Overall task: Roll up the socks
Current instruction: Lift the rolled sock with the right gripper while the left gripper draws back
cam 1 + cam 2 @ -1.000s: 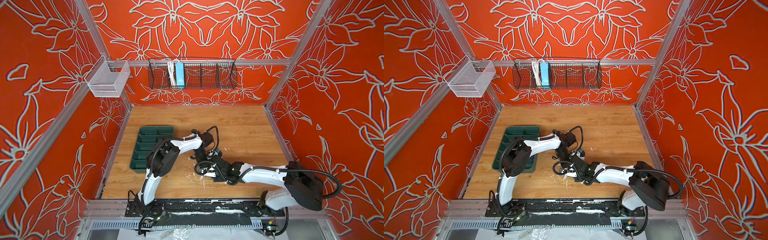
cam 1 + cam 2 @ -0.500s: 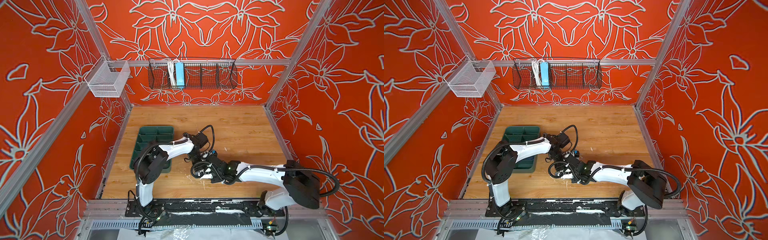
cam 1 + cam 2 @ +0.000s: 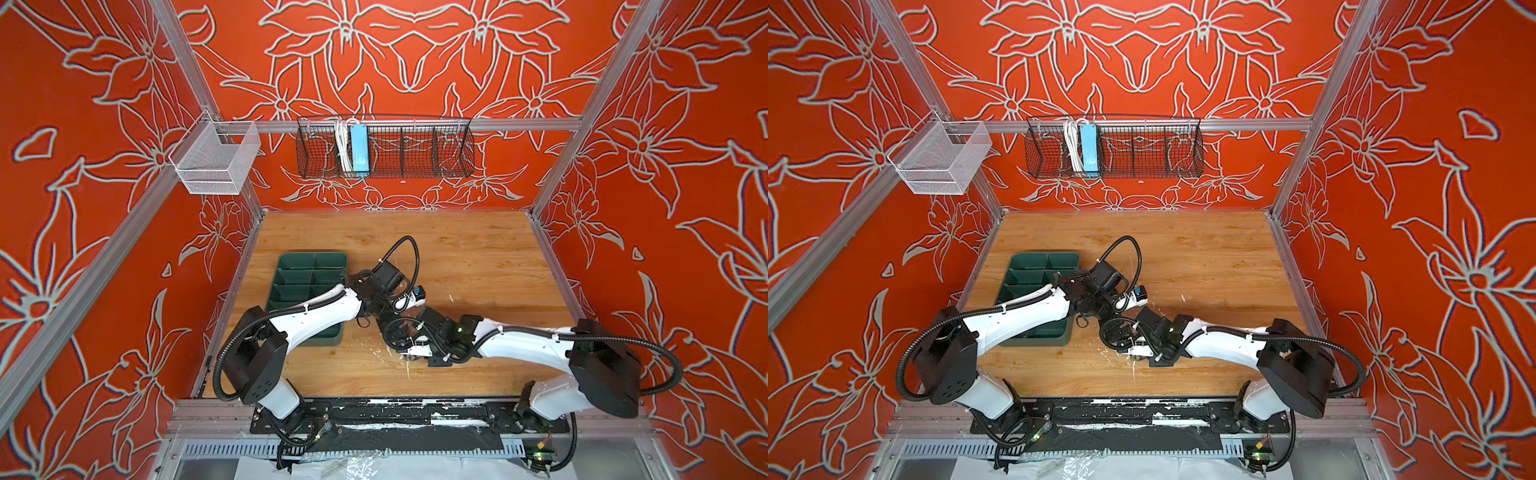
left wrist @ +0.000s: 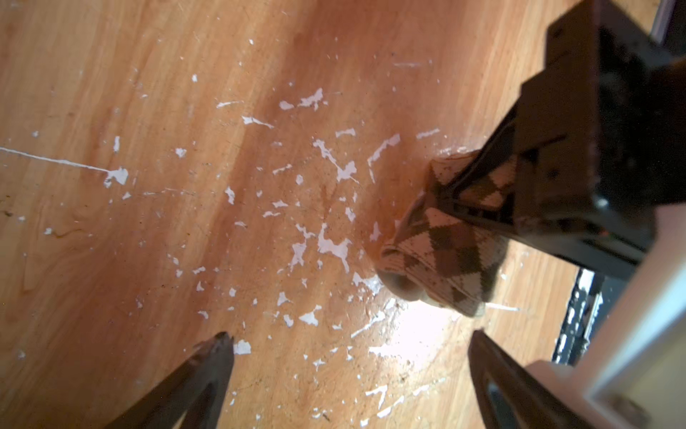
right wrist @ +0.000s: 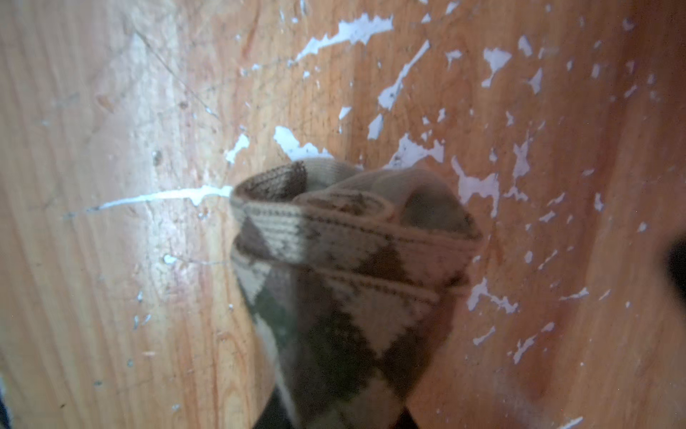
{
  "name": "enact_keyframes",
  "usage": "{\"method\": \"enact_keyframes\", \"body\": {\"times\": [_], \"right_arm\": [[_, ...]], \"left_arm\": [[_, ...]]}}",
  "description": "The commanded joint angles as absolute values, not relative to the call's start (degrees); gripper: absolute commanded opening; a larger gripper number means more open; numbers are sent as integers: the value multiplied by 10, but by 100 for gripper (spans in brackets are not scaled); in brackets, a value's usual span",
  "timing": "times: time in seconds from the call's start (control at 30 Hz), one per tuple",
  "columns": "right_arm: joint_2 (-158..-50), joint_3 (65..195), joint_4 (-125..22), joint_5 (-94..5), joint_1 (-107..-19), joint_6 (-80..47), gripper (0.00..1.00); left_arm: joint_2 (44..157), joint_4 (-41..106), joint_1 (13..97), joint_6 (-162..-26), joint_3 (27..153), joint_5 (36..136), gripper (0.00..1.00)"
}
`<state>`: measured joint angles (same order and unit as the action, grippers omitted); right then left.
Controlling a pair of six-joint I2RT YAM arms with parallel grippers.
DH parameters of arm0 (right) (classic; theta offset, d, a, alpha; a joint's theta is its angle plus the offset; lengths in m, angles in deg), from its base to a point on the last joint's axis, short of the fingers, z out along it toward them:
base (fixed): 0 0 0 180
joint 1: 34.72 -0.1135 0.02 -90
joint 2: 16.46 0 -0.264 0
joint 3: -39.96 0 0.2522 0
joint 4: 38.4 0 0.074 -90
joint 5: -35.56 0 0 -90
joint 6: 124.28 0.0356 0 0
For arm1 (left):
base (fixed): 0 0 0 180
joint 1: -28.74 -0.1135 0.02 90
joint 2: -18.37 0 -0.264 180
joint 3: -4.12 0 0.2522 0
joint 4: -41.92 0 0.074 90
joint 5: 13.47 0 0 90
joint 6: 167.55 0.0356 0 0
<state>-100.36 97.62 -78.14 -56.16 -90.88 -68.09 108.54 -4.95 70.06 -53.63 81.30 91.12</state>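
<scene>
Brown diamond sock [image 5: 349,260] pinched in the right claw [image 4: 456,197]
The sock is a tight roll sticking out past that claw's tips, low over the table [image 4: 111,223]. The left claw [image 4: 350,338] is spread wide and empty, just beside the roll.

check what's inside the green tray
The far compartments of the green tray look empty. The left arm covers most of the near ones, hiding their contents.
</scene>
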Motion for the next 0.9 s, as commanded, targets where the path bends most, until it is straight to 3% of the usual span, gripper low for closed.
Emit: {"method": "enact_keyframes", "body": {"times": [0.0, 0.07, 0.17, 0.27, 0.33, 0.6, 0.87], "right_arm": [[-999, 962, -839, -589, -895, -630, 0], [-988, 966, -852, -580, -895, -616, 0], [-988, 1000, -901, -536, -886, -578, 0], [-991, 1040, -934, -496, -878, -558, 0], [-988, 1060, -938, -490, -874, -554, 0], [-975, 1188, -845, -511, -862, -522, 0], [-1154, 1448, -852, -479, -866, -506, 0]], "left_arm": [[1045, -28, 718, -574, 803, 906, 97], [992, 18, 718, -600, 782, 836, 98], [896, 68, 718, -656, 759, 646, 97], [811, 46, 714, -709, 758, 451, 97], [760, 2, 709, -744, 762, 378, 97], [496, -121, 709, -840, 730, 353, 97], [383, -191, 709, -849, 709, 289, 97]]}}
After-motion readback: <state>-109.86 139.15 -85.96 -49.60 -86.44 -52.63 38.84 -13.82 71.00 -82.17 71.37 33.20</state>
